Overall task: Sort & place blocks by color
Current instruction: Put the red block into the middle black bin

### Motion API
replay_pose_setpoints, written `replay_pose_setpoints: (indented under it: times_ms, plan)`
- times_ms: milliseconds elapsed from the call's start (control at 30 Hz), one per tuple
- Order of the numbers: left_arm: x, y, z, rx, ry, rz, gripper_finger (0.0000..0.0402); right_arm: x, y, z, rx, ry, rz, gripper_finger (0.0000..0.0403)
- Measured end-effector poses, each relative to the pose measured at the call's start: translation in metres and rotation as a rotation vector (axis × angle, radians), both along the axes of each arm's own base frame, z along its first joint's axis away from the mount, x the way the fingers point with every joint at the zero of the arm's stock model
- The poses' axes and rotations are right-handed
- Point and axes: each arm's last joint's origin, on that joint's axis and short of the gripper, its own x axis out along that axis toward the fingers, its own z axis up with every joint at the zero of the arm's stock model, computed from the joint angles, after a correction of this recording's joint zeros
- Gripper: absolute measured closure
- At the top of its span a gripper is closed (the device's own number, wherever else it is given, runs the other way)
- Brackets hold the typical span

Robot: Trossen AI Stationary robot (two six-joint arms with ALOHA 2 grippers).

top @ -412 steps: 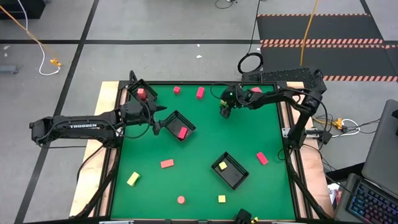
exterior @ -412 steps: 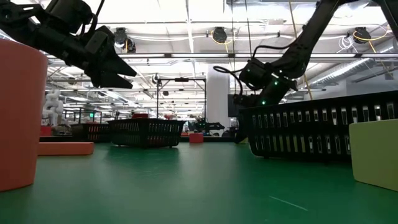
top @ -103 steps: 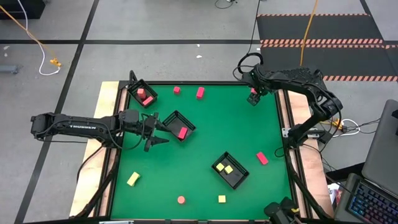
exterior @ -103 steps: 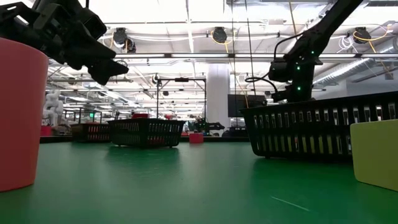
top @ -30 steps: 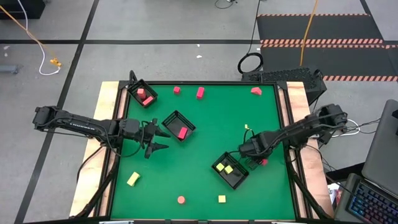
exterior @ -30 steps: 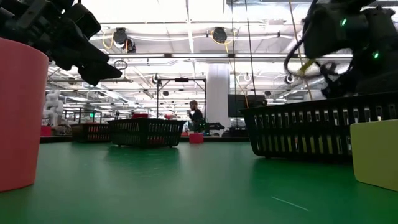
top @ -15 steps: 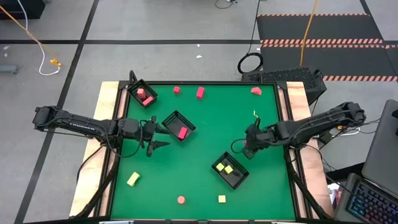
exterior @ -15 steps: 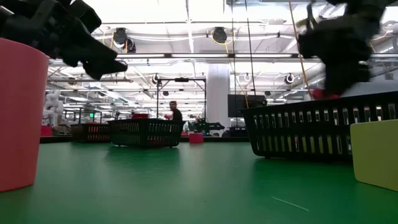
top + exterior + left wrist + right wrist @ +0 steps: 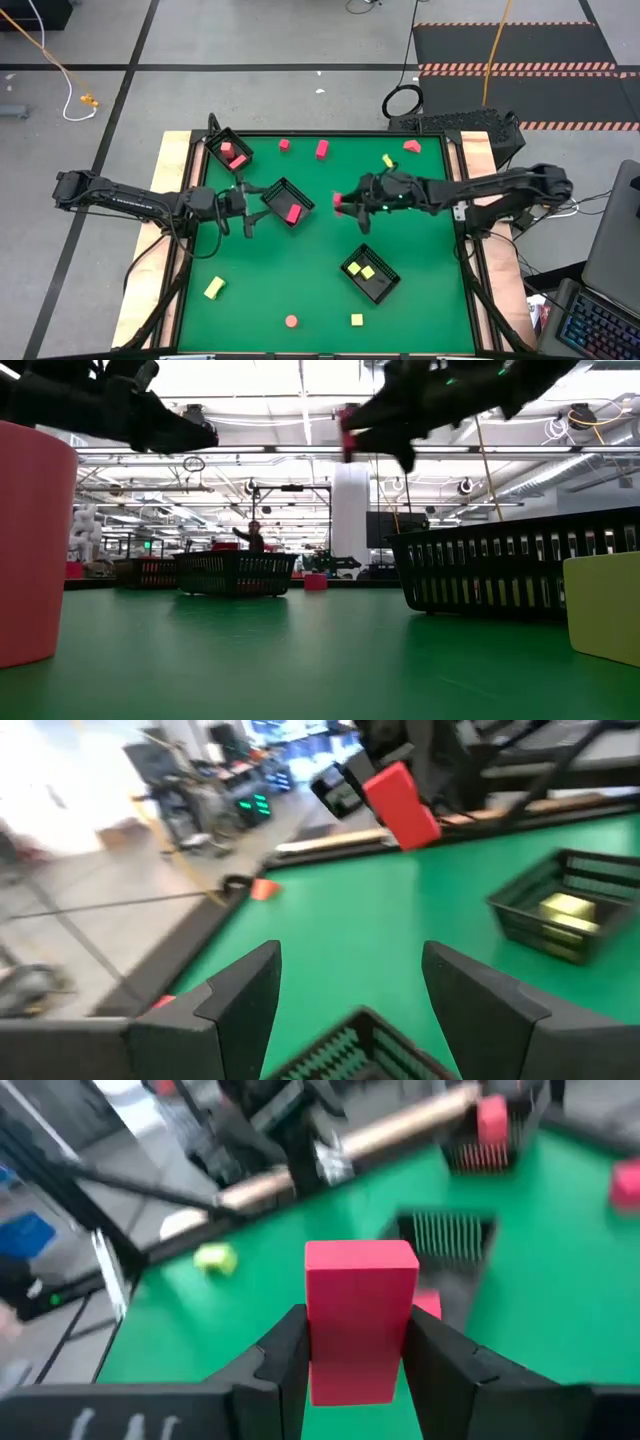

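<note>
My right gripper (image 9: 346,204) reaches over the table's middle from the right, shut on a red block (image 9: 360,1315), which also shows in the low view (image 9: 346,432) and the left wrist view (image 9: 400,805). My left gripper (image 9: 255,207) stands open and holds nothing (image 9: 350,990), just left of a black tray (image 9: 276,189) with one red block (image 9: 293,212) in it. A second tray (image 9: 384,284) near the right holds two yellow blocks (image 9: 362,270). A third tray (image 9: 216,142) at the far left holds red blocks (image 9: 232,153). My right gripper pinches the red block by its two opposite side faces (image 9: 320,1345) between the two fingers (image 9: 285,1355). The fingers come nearly level from the table's right. The block sticks out past the fingertips and hangs clear above the table.
Loose on the green mat lie red blocks (image 9: 284,144) (image 9: 322,149) (image 9: 411,146) along the far edge. Nearer lie yellow blocks (image 9: 214,288) (image 9: 356,320) and a round red one (image 9: 291,321). A person shows in the room behind (image 9: 255,538).
My right gripper has lifted the red block off the mat beside the tray with the yellow blocks. It has carried the block up and toward the table's middle, tipping from pointing down to nearly level. My left gripper has rolled about its own line and shifted slightly toward the near edge.
</note>
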Motion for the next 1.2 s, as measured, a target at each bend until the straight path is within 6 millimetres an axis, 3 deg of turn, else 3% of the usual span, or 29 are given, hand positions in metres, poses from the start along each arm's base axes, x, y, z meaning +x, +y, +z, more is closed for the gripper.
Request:
replay_pose_setpoints:
  times_ms: [267,700,900,1200]
  plan:
    - [-0.001,0.003,0.001,-0.006,-0.015,0.108,0.0158,0.038,-0.03,-0.033,-0.108,-0.174,-0.012,0.0283]
    - [-0.001,0.003,-0.003,-0.049,0.01,0.118,0.0158,0.109,-0.044,-0.056,-0.141,-0.078,0.064,0.0283]
    - [-0.001,0.003,-0.004,-0.051,0.022,0.12,0.0158,0.127,-0.047,-0.067,-0.159,0.024,0.081,0.028]
    - [-0.002,0.003,-0.006,-0.077,0.039,0.124,0.0158,0.128,-0.049,-0.072,-0.155,0.053,0.074,0.0241]
